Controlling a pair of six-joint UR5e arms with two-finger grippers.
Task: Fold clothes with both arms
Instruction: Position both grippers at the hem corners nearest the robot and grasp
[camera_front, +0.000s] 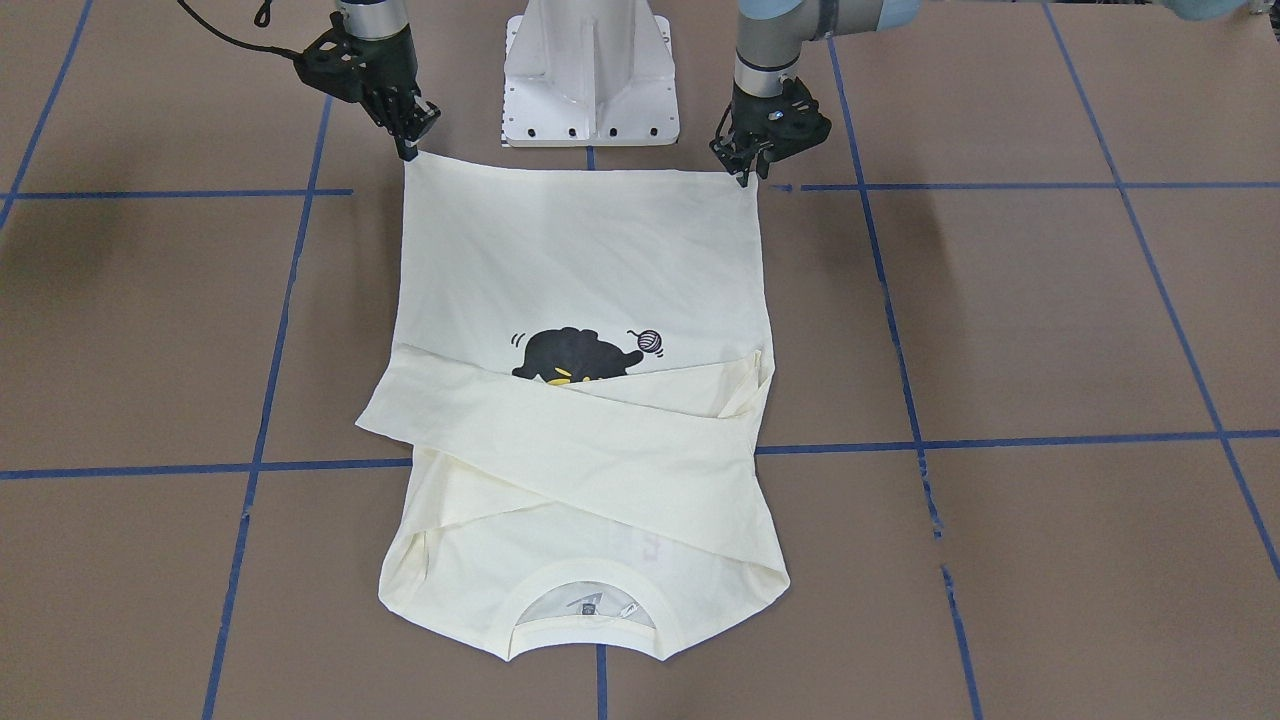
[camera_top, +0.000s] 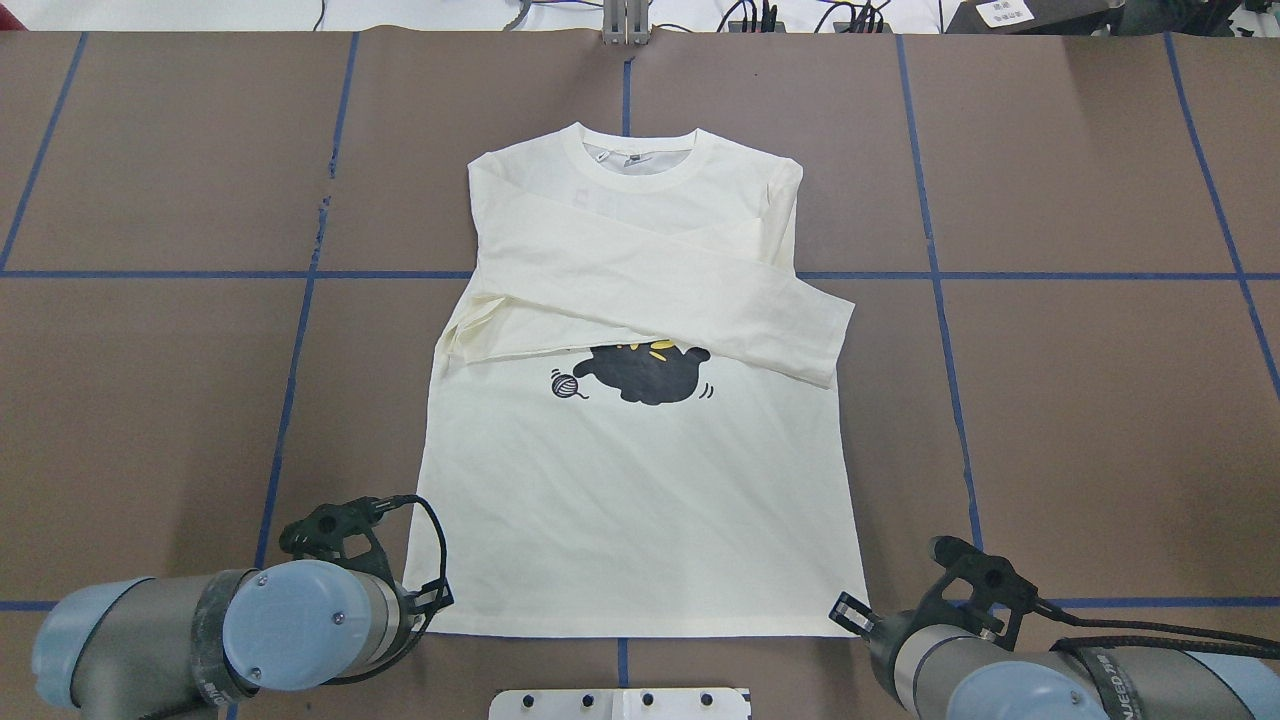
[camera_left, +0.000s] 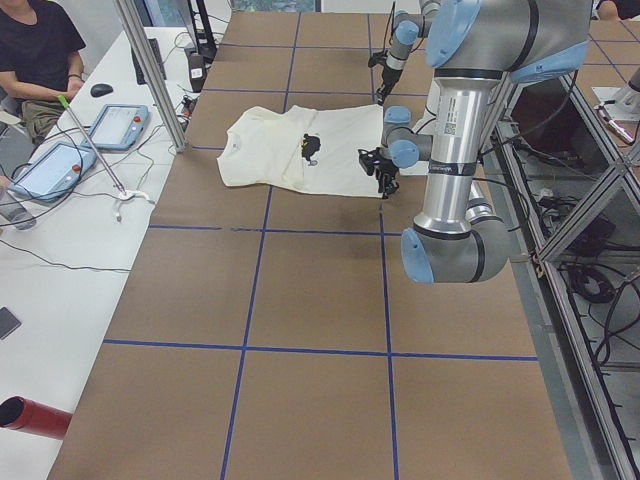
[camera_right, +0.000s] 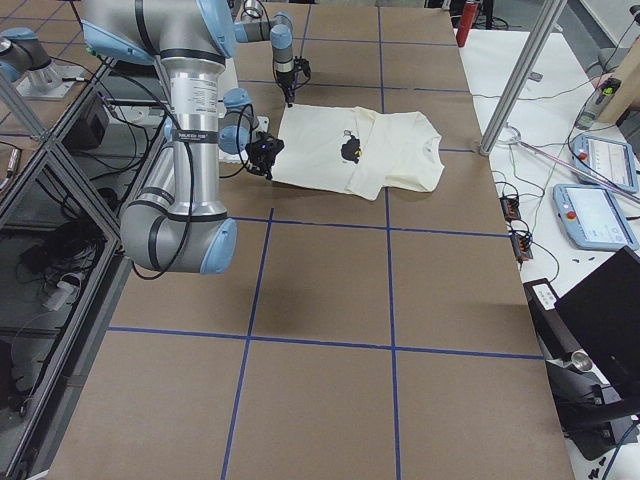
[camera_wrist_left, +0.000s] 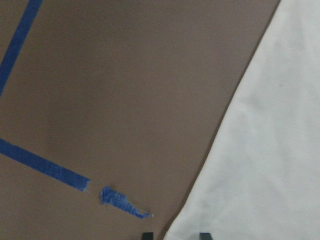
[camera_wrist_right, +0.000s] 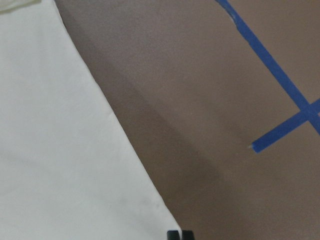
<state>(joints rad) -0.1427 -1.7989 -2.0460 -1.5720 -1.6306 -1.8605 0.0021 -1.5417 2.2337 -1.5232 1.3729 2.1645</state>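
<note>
At the fingertips, on the table (camera_front: 1000, 330): T-shirt (camera_front: 580, 250) lies flat, print side up. Its straight hem runs from one gripper's fingers to the other's, with the collar (camera_front: 590, 600) at the end far from both.
Left gripper (camera_front: 745, 172): points down at one hem corner. Fingertips (camera_wrist_left: 146, 235) stand apart in the wrist view and the corner's edge comes in between them, so the jaws are open around it.
Right gripper (camera_front: 408, 148): points down at the other hem corner. Fingers (camera_wrist_right: 173, 234) are pressed together on the very tip of the corner. The cloth beside them is slightly lifted.
Sleeves (camera_front: 560, 440): both folded across the chest and crossing each other, well away from the fingers, beyond the print. One cuff sticks out past the body's side edge on the right gripper's side.
Cat print (camera_front: 575, 358): black, about midway between fingers and collar, partly covered by a sleeve on its collar side.
Yarn ball (camera_front: 650, 341): just beside the cat, on the left gripper's side.
Blue tape lines (camera_front: 1000, 440): a grid on the table. One line runs outward from near the left fingers.
Pedestal base (camera_front: 590, 70): white, between the two grippers, behind the hem.
</note>
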